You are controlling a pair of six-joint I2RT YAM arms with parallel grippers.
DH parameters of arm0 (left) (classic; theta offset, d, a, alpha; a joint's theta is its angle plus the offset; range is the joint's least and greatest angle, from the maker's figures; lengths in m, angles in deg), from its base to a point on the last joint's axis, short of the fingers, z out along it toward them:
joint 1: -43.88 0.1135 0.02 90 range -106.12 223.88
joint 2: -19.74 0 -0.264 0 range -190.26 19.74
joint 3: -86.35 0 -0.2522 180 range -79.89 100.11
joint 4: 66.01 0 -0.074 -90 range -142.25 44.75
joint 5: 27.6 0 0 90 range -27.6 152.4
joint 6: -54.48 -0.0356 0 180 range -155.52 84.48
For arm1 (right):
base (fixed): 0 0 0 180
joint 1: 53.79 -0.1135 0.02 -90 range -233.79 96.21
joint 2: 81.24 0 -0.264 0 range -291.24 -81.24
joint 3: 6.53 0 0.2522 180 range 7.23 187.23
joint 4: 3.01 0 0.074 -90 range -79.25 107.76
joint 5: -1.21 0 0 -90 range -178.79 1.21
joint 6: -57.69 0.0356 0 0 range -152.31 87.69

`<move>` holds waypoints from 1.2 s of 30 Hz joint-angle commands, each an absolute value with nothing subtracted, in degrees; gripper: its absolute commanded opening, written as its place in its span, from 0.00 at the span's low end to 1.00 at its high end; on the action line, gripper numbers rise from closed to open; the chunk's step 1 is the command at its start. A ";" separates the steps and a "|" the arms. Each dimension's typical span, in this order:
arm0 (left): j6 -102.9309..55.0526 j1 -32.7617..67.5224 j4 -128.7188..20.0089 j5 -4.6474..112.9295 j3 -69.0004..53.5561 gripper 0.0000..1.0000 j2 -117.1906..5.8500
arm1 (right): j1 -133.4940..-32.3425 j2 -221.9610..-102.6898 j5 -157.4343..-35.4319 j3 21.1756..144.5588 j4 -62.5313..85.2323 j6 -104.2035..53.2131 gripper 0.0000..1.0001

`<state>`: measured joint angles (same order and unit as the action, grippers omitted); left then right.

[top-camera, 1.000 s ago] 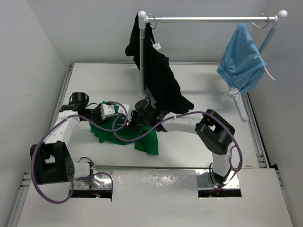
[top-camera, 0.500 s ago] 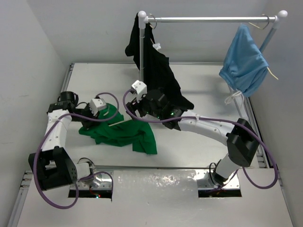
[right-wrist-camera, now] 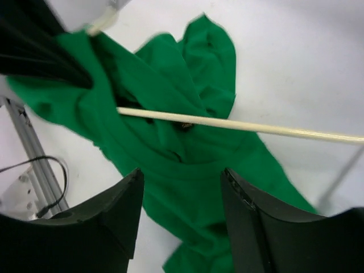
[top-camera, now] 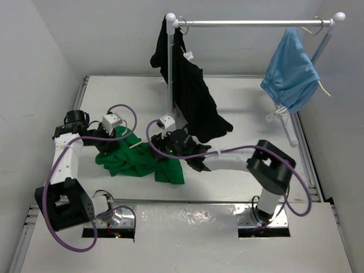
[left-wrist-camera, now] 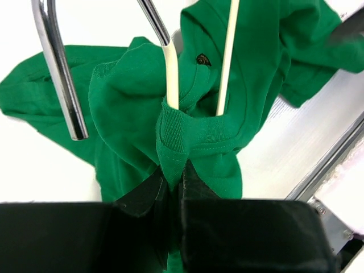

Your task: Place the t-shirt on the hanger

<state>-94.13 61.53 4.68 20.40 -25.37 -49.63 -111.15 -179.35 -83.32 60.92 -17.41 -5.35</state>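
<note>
— White walls closed in a white table point(top-camera: 239, 102) on three sides, didn't they? What hung over it?
— A metal clothes rail point(top-camera: 250, 23) on posts stood at the back. A black garment point(top-camera: 193, 96) drooped from its left end, its hem just behind the right arm. A light-blue garment point(top-camera: 291, 71) hung at the far right, well apart.
— And the bright green cloth t-shirt point(top-camera: 142, 162)?
— It lay crumpled on the table's left half, in front of the rail. The thin cream-white hanger point(left-wrist-camera: 170, 74) passed through its neck opening.
— The claws?
— The left claw point(left-wrist-camera: 170, 181) was pinched tight on the ribbed collar. The right claw point(right-wrist-camera: 181, 182) stood apart over the shirt, gripping nothing, with the hanger's bar crossing beneath it.
— Room at the edges?
— Metal strips point(top-camera: 310, 162) ran along the table's sides. The shirt lay well apart from the right one and nearer the left.
</note>
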 commanded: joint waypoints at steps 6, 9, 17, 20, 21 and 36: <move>-87.83 62.16 -1.09 17.93 -26.80 0.00 -48.12 | -111.62 -193.82 -75.45 64.62 -30.02 7.33 0.52; -85.98 62.16 -3.02 17.67 -27.59 0.00 -48.29 | -112.15 -197.34 -69.66 66.89 -29.07 6.72 0.53; -83.42 63.13 -5.66 16.61 -27.86 0.00 -48.64 | -112.06 -202.45 -64.36 67.98 -20.79 6.00 0.07; -80.70 63.30 -10.05 17.40 -29.88 0.00 -48.82 | -111.62 -198.77 -62.43 60.16 -26.06 7.77 0.00; -80.43 63.30 -11.54 17.84 -30.40 0.00 -48.99 | -111.54 -196.67 -61.47 57.36 -26.77 7.77 0.00; -91.33 63.22 -7.61 10.11 -33.84 0.00 -48.73 | -107.66 -187.41 -67.52 36.58 -50.50 3.38 0.00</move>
